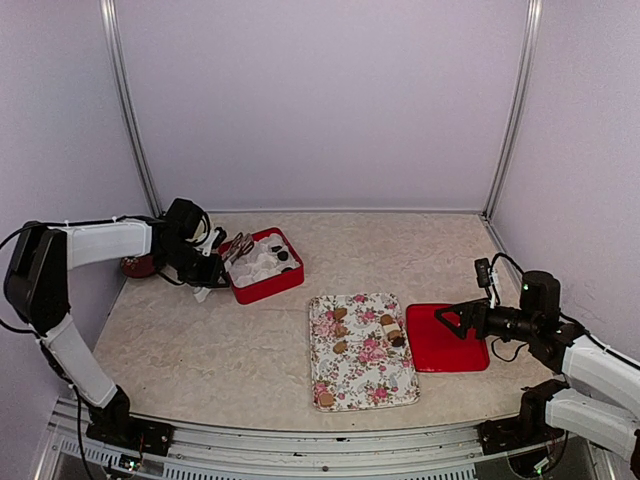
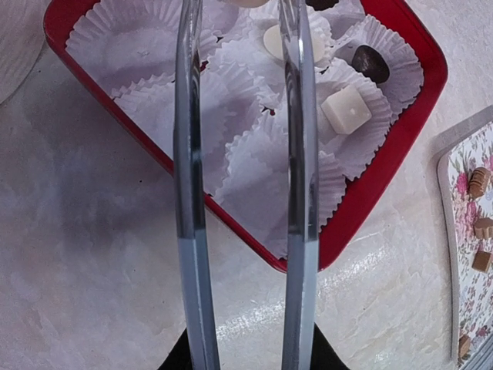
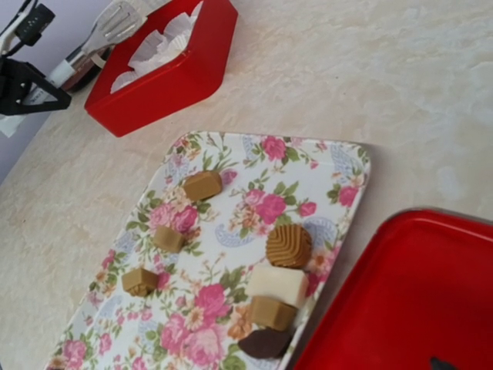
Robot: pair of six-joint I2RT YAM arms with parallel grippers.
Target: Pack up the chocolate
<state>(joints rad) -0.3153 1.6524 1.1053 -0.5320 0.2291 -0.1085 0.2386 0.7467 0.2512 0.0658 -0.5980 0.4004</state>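
Note:
The red box with its white crinkled liner stands at the back left. It holds pieces of chocolate: a white cube, a dark one and a cream round. My left gripper is shut on metal tongs, whose two arms reach over the box. Their tips run off the top edge of the left wrist view. More chocolate lies on the floral tray: a ridged tan round, a white block, a dark piece. My right gripper hangs open over the red lid.
A dark red round thing sits at the table's left edge behind the left arm. Metal posts and pale walls close in the back and sides. The floral tray lies between the red box and the red lid.

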